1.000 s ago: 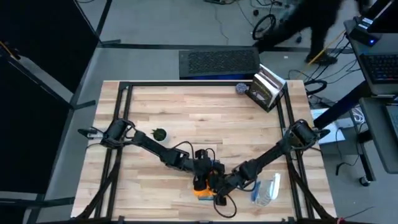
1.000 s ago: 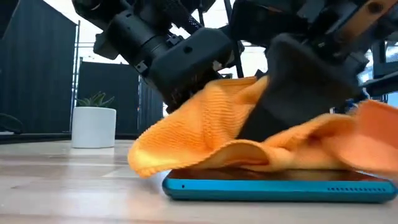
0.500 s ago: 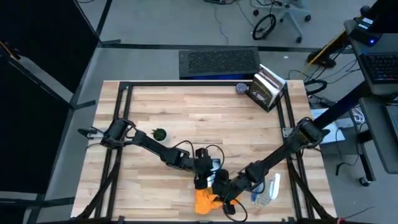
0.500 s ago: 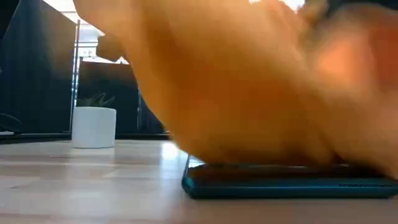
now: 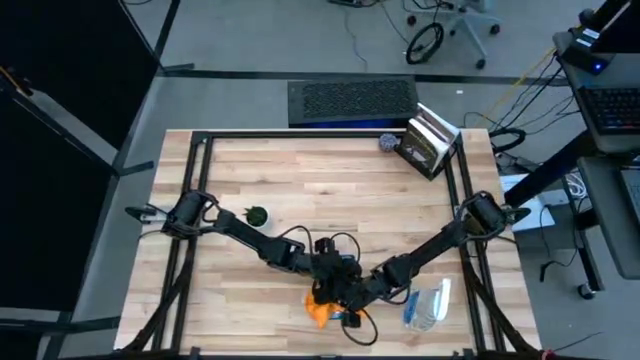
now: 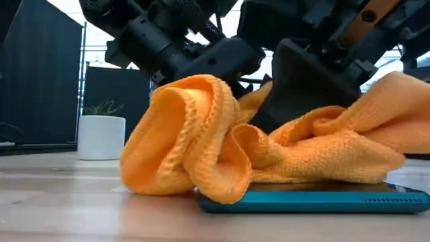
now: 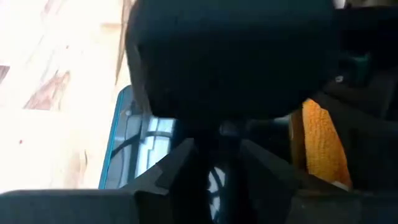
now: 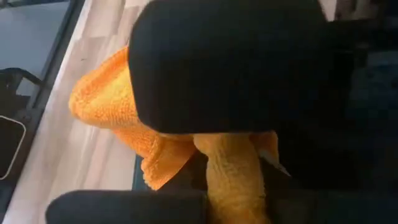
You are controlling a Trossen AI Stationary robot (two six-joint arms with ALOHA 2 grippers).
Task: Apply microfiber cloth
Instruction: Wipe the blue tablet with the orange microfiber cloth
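Note:
The orange microfiber cloth (image 6: 269,151) lies bunched on a dark tablet with a teal rim (image 6: 316,200) near the table's front edge. Its left part is rolled into a thick fold (image 6: 191,144) that hangs over the tablet's left end onto the wood. My right gripper (image 5: 350,296) is shut on the cloth from the right. My left gripper (image 5: 326,276) stands just behind the cloth over the tablet (image 7: 124,149), its fingers close together. My left gripper points down at the tablet's screen (image 7: 158,134) with shut fingers; whether the tips touch the glass I cannot tell. My right gripper pinches a bunched fold of the cloth (image 8: 229,163) between its two fingers, several layers thick. It comes slanting down from the table's right. The rest of the cloth lies slack on the tablet.
A clear spray bottle (image 5: 428,305) lies on the table right of the tablet. A small white pot with a plant (image 6: 101,134) stands at the left. A box (image 5: 430,142) and a round object (image 5: 388,143) sit at the far right edge.
My right gripper has dragged the cloth toward the table's near edge and then back toward the far edge across the tablet. The cloth, spread flatter a second ago, is now bunched, with its left part rolled up and hanging over the tablet's left end.

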